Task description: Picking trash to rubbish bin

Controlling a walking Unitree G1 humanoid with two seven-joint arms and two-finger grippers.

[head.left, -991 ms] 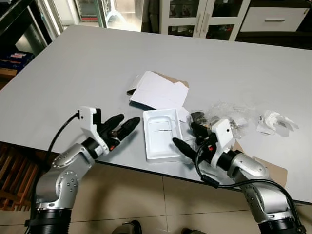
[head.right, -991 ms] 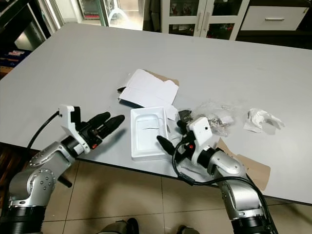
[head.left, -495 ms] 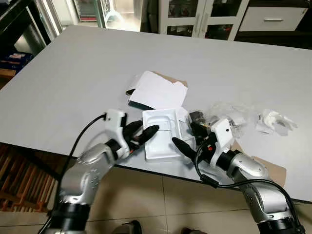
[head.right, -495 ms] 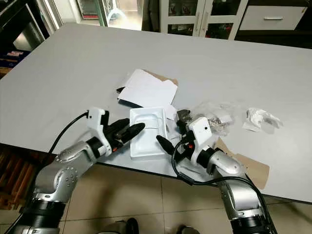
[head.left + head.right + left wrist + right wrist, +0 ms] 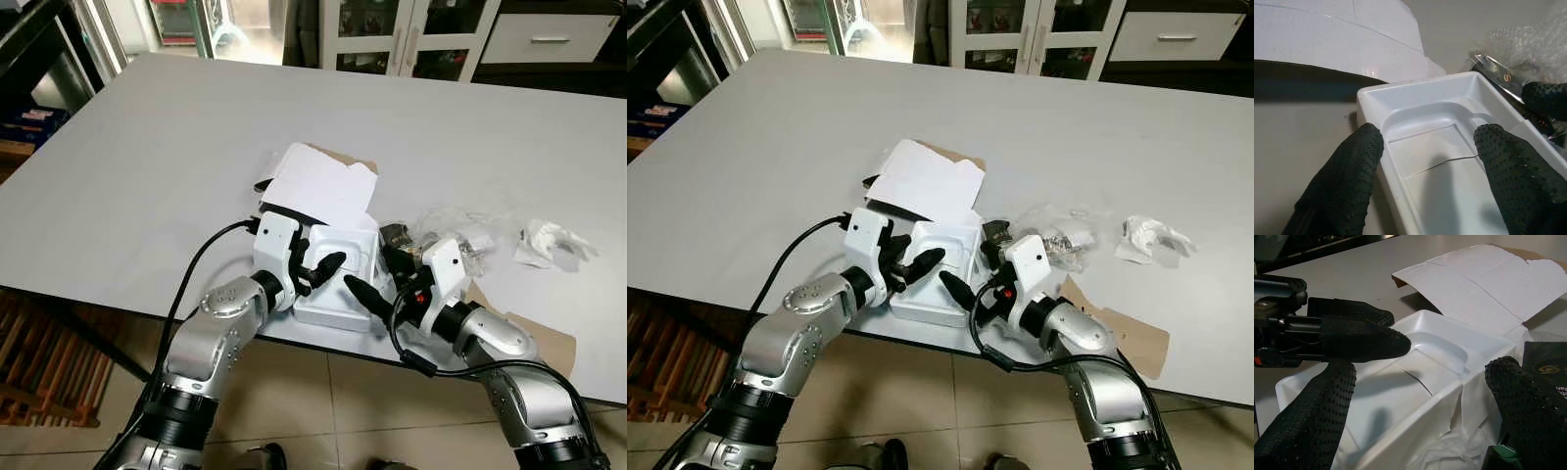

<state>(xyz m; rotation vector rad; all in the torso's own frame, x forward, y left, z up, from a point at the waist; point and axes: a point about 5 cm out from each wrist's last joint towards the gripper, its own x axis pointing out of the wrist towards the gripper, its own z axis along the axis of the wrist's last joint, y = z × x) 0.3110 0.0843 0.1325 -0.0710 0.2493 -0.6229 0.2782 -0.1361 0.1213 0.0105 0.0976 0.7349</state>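
A grey table [image 5: 147, 147] spans the frame, its near edge running across the lower part. Just left of centre the left gripper [image 5: 315, 271] reaches in from the lower left, its fingers spread wide with one finger over the hollow of a white plastic tray [image 5: 343, 257] and the other outside the tray's left wall; the left wrist view shows the two black fingers [image 5: 1344, 171] apart on either side of that wall, and whether they touch it cannot be told. The tray lies at the centre of the frame near the table's front edge. Directly above it in the picture lies a flattened white cardboard box [image 5: 323, 181] with a brown flap showing at its upper edge. Right of centre the right gripper [image 5: 377, 289] comes in from the lower right, its fingers also spread wide and holding nothing, one tip over the tray's hollow and the other beside a small dark packet [image 5: 395, 237]. Further right lies a crumpled clear plastic bag [image 5: 460, 230], then a crumpled white wrapper [image 5: 554, 240] at the right edge, and brown cardboard [image 5: 549, 343] lies under the right arm at lower right.
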